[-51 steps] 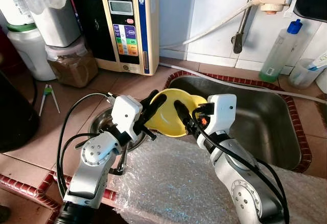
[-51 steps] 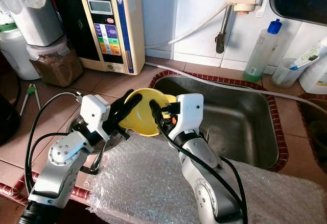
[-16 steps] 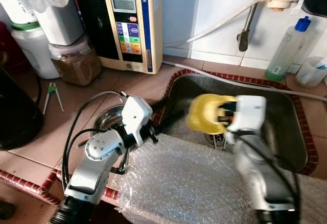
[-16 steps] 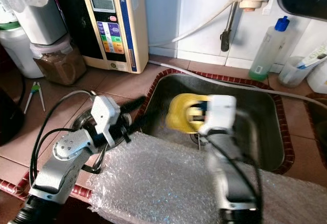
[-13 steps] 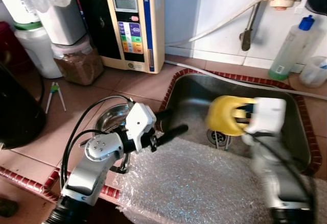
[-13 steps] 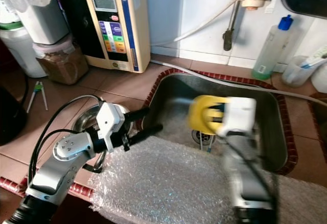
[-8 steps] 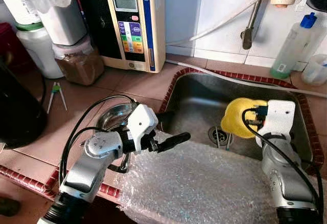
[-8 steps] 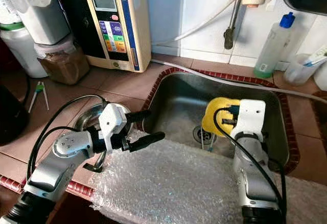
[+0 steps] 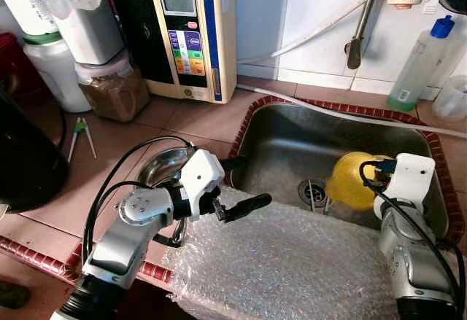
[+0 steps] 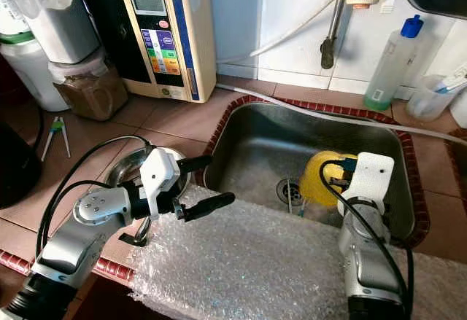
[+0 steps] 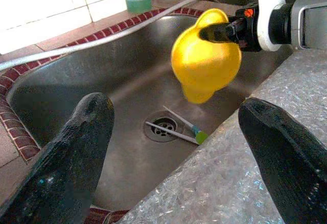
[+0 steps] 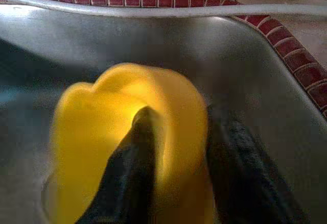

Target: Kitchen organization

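Now carried farther toward right wall of stainless steel sink (image 9: 292, 141): soft yellow plastic bowl (image 9: 352, 179), pinched on rim by right gripper (image 12: 176, 147), beside drain. Left gripper (image 9: 237, 186) spread wide, empty, over bubble wrap sheet (image 9: 292, 262). Risk: thin rim slipping, bowl dropping early.

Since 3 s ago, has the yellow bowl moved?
Yes. The right claw has carried the yellow bowl from the sink's left rim to its right side, past the drain.
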Robot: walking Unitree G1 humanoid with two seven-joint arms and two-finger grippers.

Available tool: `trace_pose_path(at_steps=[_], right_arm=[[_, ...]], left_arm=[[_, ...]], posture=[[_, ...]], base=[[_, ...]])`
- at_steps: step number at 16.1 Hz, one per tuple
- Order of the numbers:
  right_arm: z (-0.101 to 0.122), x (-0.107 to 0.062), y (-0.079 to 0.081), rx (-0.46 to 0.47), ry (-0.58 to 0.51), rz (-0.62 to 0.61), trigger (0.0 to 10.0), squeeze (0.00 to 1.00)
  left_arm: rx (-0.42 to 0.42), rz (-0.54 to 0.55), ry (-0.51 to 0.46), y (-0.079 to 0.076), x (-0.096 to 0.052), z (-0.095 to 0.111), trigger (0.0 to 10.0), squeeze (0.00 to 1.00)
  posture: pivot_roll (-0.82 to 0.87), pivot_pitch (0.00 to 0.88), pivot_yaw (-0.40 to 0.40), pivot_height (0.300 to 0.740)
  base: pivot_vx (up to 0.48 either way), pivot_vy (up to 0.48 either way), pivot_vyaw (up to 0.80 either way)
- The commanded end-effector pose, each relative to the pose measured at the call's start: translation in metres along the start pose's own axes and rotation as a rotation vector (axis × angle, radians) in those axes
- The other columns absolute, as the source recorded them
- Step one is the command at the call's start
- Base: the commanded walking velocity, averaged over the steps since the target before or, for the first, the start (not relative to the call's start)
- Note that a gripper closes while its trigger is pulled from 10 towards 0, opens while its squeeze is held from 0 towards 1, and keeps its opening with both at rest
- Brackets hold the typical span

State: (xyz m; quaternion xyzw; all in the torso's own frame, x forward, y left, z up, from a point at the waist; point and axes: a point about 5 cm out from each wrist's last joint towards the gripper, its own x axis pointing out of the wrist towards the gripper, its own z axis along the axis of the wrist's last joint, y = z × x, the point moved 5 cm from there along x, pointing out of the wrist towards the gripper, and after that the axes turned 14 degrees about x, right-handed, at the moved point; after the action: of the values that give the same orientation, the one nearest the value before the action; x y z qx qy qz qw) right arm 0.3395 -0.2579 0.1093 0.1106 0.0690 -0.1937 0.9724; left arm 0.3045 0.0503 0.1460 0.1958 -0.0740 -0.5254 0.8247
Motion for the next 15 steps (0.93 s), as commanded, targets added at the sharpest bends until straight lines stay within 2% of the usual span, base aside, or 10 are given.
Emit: trace_pose_path(at_steps=[1, 7, 8, 9, 10, 12, 13, 14, 15], right_arm=[[0.006, 0.001, 0.003, 0.014, -0.022, 0.012, 10.0, 1.0], [0.001, 0.004, 0.016, 0.051, 0.013, 0.056, 10.0, 1.0], [-0.003, 0.003, 0.027, 0.208, 0.056, 0.112, 10.0, 1.0], [-0.005, 0.002, 0.035, 0.309, 0.086, 0.157, 10.0, 1.0], [-0.004, 0.003, 0.03, 0.37, 0.086, 0.138, 10.0, 1.0], [-0.005, 0.005, 0.023, 0.336, 0.083, 0.111, 10.0, 1.0], [-0.003, 0.004, 0.026, 0.399, 0.095, 0.133, 10.0, 1.0], [-0.004, 0.003, 0.029, 0.357, 0.107, 0.148, 10.0, 1.0], [-0.005, 0.003, 0.026, 0.238, 0.103, 0.135, 10.0, 1.0]], left_arm=[[0.017, -0.012, 0.014, -0.002, -0.001, -0.001, 10.0, 1.0], [0.032, -0.012, 0.019, -0.002, 0.0, -0.002, 10.0, 1.0], [0.035, -0.013, 0.02, -0.001, 0.0, -0.002, 10.0, 1.0], [0.038, -0.014, 0.021, -0.002, 0.001, -0.002, 10.0, 1.0], [0.041, -0.015, 0.022, -0.002, 0.001, -0.002, 10.0, 1.0], [0.042, -0.017, 0.022, -0.002, 0.002, -0.002, 10.0, 1.0], [0.045, -0.018, 0.023, -0.003, 0.002, -0.003, 10.0, 1.0], [0.047, -0.019, 0.023, -0.003, 0.002, -0.003, 10.0, 1.0], [0.051, -0.02, 0.024, -0.003, 0.002, -0.003, 10.0, 1.0]], posture=[[-0.03, 0.075, 0.079, 0.74], [-0.02, 0.071, 0.083, 0.74], [-0.03, 0.068, 0.085, 0.74], [-0.03, 0.068, 0.085, 0.74], [-0.03, 0.065, 0.087, 0.74], [-0.03, 0.063, 0.089, 0.74], [-0.03, 0.063, 0.09, 0.74], [-0.03, 0.062, 0.091, 0.74], [-0.03, 0.062, 0.093, 0.74]], base=[[0.0, 0.0, 0.0], [0.0, 0.0, 0.0], [0.0, 0.0, 0.0], [0.0, 0.0, 0.0], [0.0, 0.0, 0.0], [0.0, 0.0, 0.0], [0.0, 0.0, 0.0], [0.0, 0.0, 0.0], [0.0, 0.0, 0.0]])
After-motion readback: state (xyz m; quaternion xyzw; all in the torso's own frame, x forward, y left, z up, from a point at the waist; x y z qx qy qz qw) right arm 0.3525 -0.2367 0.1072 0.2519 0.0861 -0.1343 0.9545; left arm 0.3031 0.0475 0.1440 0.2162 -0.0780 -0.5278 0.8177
